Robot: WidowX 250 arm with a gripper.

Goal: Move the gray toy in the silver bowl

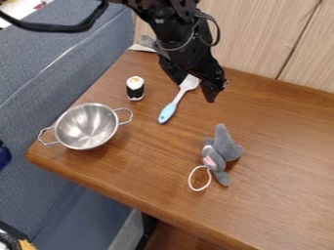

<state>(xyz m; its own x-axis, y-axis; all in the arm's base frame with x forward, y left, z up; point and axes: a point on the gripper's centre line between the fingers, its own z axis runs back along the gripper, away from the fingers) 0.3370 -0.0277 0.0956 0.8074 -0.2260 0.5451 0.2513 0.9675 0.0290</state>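
The gray plush toy point(224, 149), with a pink patch and a white string loop, lies on the right half of the wooden table. The silver bowl point(86, 128), a small two-handled metal one, stands empty near the table's left corner. My gripper point(194, 90) hangs over the back of the table, above and behind the toy and well apart from it. Its two fingers are spread open, and the white head of a spatula is visible between them.
A spatula with a light blue handle point(168, 112) lies under and in front of the gripper. A small black-and-white object point(135, 88) stands between the bowl and the spatula. Wooden panels point(267, 39) rise behind the table, and a blue-gray sofa point(39, 83) borders its left side.
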